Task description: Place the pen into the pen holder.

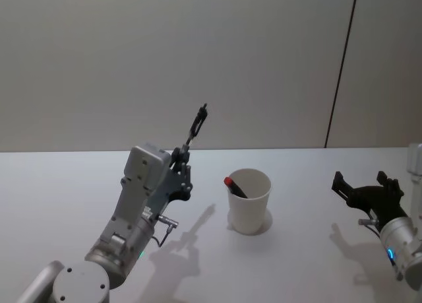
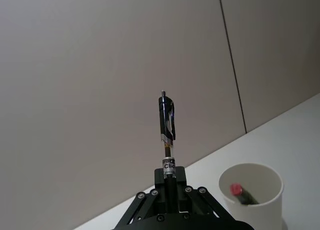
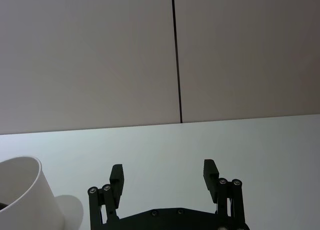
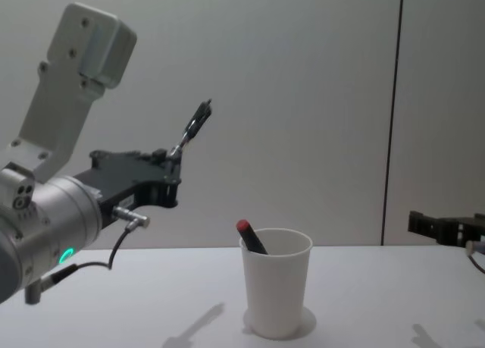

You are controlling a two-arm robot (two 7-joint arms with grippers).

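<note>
The pen holder (image 1: 249, 204) is standing in the middle of the worktop (image 1: 297, 263), with another pen (image 1: 234, 185) leaning inside it. To its left, the left tool (image 1: 180, 156) is hanging above the worktop, gripping the pen (image 1: 196, 127), which is pointing upward. The right tool (image 1: 359, 179) is hovering well apart on the pen holder's right.

Tilted pen (image 1: 196, 125), upright white pen holder (image 1: 249, 202)

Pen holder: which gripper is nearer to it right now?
Left, it seems. The left gripper is raised just left of the pen holder, shut on a black pen pointing up. The right gripper sits open, low, farther off on its right.
</note>
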